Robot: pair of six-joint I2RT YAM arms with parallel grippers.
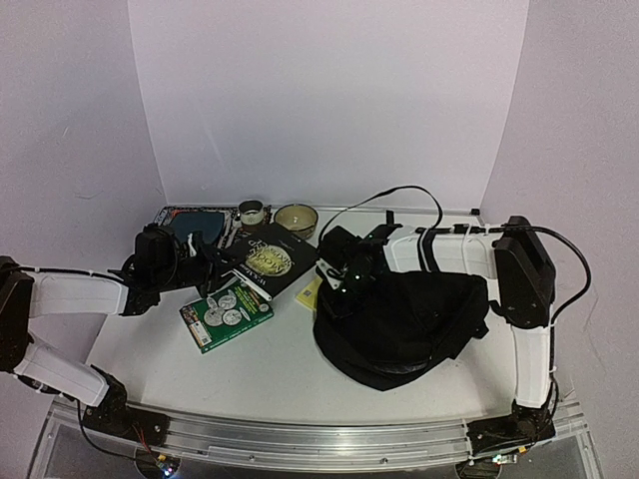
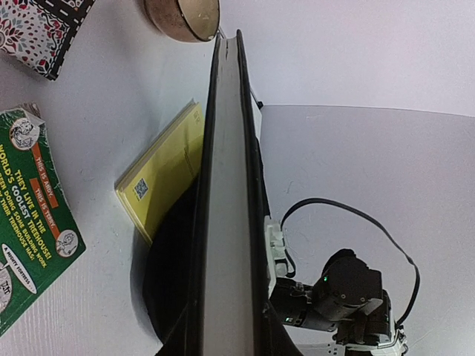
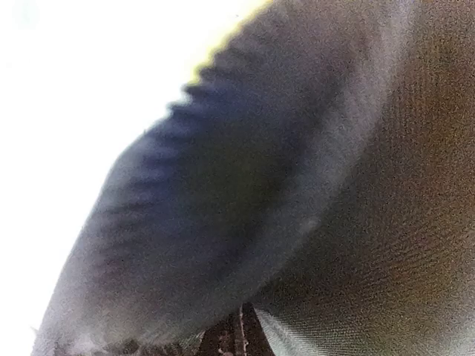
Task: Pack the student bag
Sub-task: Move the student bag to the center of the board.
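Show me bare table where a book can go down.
Bare table along the near edge, in front of the green book and the bag, and the gap between them. Crowded at the back: black book, bowl, yellow pad.

Black student bag (image 1: 409, 334); black, gold-emblem book (image 1: 272, 257); green coin-patterned booklet (image 1: 227, 312); yellow pad (image 2: 163, 174)

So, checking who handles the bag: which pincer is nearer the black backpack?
Right. The right pincer is against the backpack's left edge; the left pincer is apart, farther left, clamped on the black book.
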